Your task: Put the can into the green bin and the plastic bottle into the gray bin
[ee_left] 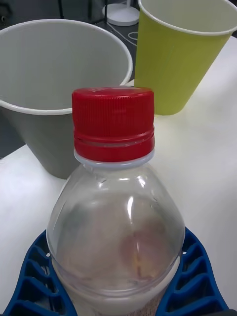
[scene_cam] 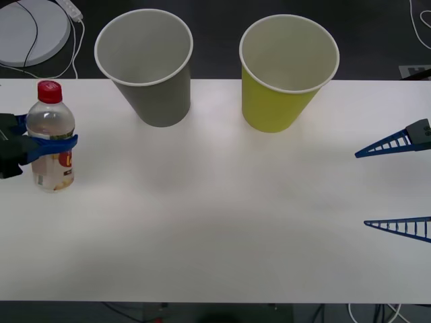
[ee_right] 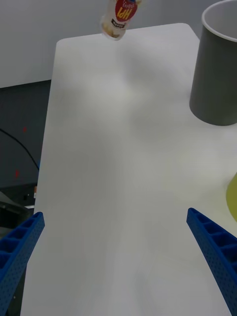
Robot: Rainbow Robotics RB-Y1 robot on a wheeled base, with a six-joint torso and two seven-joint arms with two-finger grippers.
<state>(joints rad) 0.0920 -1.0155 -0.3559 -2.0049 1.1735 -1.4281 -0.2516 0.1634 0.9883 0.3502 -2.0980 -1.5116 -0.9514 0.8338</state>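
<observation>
The plastic bottle (scene_cam: 50, 131) is held upright above the table's left end, clear with a red cap (ee_left: 113, 123). My left gripper (scene_cam: 54, 143) is shut on the bottle's body, its blue fingers (ee_left: 192, 276) wrapped around both sides. The bottle's base is clear of the table. The gray bin (scene_cam: 145, 67) stands at the back, left of centre, with the green bin (scene_cam: 286, 74) to its right. Both are upright and show pale insides. My right gripper (scene_cam: 361, 189) hangs open over the table's right end, holding nothing. The can is out of view.
The white table (scene_cam: 215, 235) stretches bare between the two arms and in front of the bins. A white round disc (scene_cam: 30, 30) with cables lies on the dark floor behind the table's back left corner.
</observation>
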